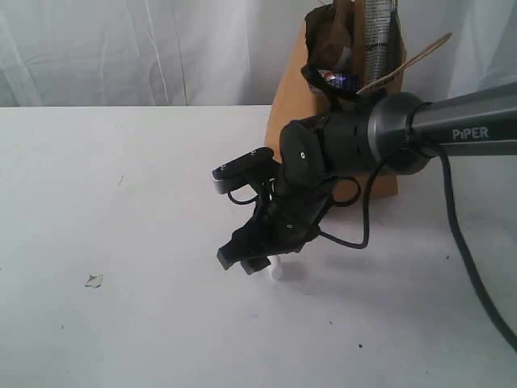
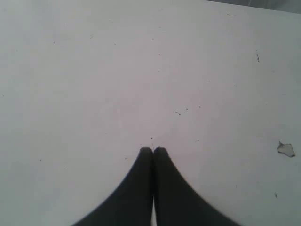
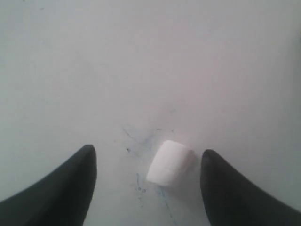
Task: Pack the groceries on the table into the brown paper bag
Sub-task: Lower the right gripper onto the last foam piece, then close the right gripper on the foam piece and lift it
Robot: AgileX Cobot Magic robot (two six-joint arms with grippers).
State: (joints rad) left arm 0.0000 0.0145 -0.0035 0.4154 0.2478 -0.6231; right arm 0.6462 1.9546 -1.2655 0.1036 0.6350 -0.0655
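The brown paper bag (image 1: 284,105) stands upright at the back of the table (image 1: 121,202). A long noodle packet (image 1: 376,32) sticks out of its top, and something blue and white (image 1: 338,79) shows at its mouth; the other groceries are hidden. My right gripper (image 1: 257,263) (image 3: 148,150) is open and low over the table in front of the bag. A small white block (image 3: 170,163) (image 1: 277,270) lies between its fingers, nearer one of them, and neither finger touches it. My left gripper (image 2: 153,149) is shut on nothing over bare tabletop, out of the exterior view.
A small torn scrap (image 1: 94,280) (image 2: 285,149) lies on the table at the front left. The right arm and its cable (image 1: 367,210) cross in front of the bag's lower part. A tan handle strip (image 1: 412,58) juts from the bag's top.
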